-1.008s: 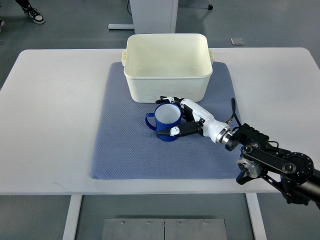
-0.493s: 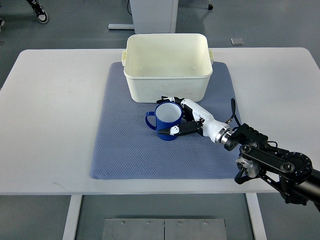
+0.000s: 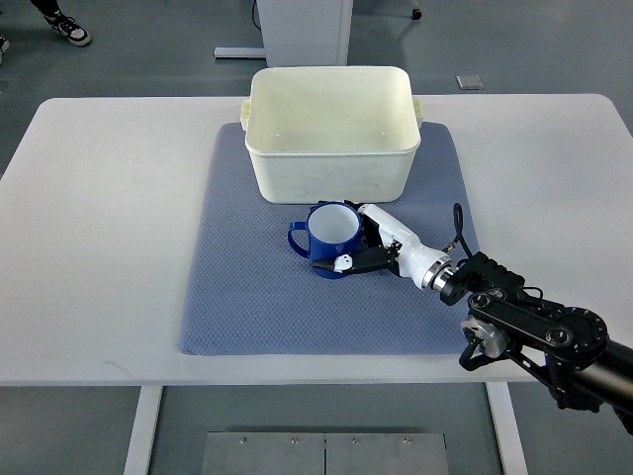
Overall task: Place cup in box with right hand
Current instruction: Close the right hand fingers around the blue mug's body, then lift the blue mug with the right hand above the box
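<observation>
**Robot hand closes on blue mug, box waits just behind**

A blue mug (image 3: 332, 240) stands upright on a grey-blue mat (image 3: 247, 297) at the centre of the white bench (image 3: 99, 228), its handle pointing to 9 o'clock and its pale inside empty. The right hand (image 3: 368, 245) reaches in from 4 o'clock, its fingers (image 3: 341, 262) wrapped around the side of the mug opposite the handle: the thumb lies along the near wall while the black-tipped digits curl around the far wall, beside the box. The grasp looks closed on the mug, which does not appear to have left the mat. The cream plastic box (image 3: 329, 134) sits at 12 o'clock from the mug, just beyond it, open-topped and empty.

The mug reads as a rigid, glazed or hard-plastic vessel, fairly light when empty but smooth-walled, so a squeeze low on the body risks a slip. The round wall, taken as now from the side away from the handle, seems the sound place to hold. If ceramic, it could chip on the box rim, which stands higher than the mug.

The far fingertips are largely hidden behind the mug, so their contact cannot be confirmed. The right arm is cut off at the lower right edge. The left arm does not show. A shoe (image 3: 62, 26) appears at the top left corner.
</observation>
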Tool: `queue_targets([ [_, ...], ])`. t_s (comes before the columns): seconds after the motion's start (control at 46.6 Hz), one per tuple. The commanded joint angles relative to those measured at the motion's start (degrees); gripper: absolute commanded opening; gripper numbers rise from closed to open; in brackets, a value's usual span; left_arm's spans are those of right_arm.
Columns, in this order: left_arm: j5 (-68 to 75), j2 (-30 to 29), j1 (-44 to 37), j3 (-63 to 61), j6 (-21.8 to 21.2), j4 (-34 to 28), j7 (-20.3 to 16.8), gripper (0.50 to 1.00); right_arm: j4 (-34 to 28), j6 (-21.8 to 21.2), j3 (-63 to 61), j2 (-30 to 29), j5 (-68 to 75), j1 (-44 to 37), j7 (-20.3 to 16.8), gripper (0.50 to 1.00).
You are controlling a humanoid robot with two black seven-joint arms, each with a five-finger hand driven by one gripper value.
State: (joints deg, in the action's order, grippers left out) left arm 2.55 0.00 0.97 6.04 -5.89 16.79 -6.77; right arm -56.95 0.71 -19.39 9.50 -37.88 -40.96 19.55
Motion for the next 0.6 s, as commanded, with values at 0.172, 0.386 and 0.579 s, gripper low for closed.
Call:
queue_targets([
  [0.172,0.0,0.0,0.0,-0.1,0.0,0.0,0.0,1.0,0.0,-0.2,1.9,0.0,0.0,0.0,0.6,0.5],
  [0.386,0.0,0.0,0.0,-0.1,0.0,0.0,0.0,1.0,0.3,1.5,1.8,-0.7,0.0,-0.3,1.5,0.5],
  [0.579,0.0,0.0,0.0,-0.1,0.0,0.0,0.0,1.0,-2.3,1.0,1.8,2.2,0.0,-0.9,4.2,0.5],
])
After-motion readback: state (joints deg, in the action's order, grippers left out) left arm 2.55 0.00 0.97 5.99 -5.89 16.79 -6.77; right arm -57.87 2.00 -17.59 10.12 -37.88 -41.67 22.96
